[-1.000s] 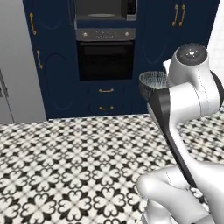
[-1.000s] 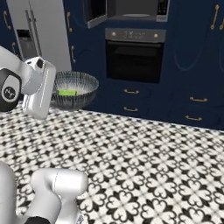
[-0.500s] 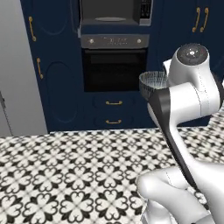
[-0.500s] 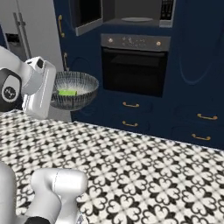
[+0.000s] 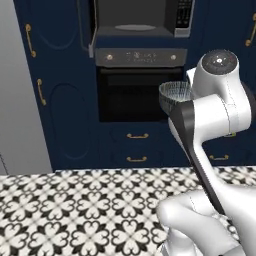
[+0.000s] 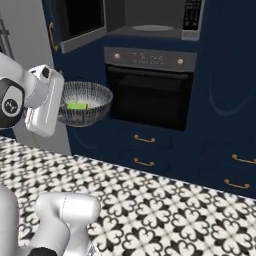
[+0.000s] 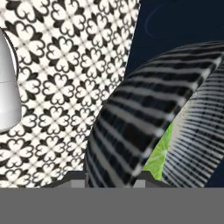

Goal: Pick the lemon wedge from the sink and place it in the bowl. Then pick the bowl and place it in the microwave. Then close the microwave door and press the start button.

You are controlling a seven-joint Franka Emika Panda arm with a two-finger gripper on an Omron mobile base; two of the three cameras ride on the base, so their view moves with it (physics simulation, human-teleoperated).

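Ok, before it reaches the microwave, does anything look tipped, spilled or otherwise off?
Nothing stands out. The bowl rides roughly level in the gripper, which is clamped on its rim, and the lemon wedge lies inside it. The microwave door stands open, and nothing is spilled on the patterned floor.

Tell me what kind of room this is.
A kitchen, most likely: an open microwave is built in above an oven, with navy cabinet drawers below and a patterned tile floor.

Base: has driven closer, so the views have shifted.
Microwave [image 5: 135, 22]: now nearer, larger, more central.
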